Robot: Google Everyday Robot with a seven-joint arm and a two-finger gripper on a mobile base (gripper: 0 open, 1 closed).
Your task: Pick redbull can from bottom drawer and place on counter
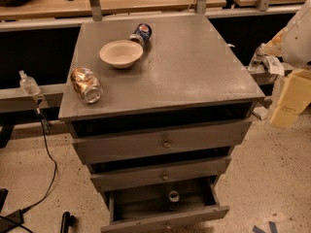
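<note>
With the end effector partly in frame, whether its jaws are open or closed not to be told, the can (173, 199), upright in the open drawer (141, 204) at bottom centre, is best approached from above and gripped mid-body, kept clear of the middle drawer (160, 174).

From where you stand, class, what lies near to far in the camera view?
Near to far: slim silver-topped can in open grey bottom drawer, dented gold-brown can, cream round bowl, blue can. Hand partly in view at right.
</note>
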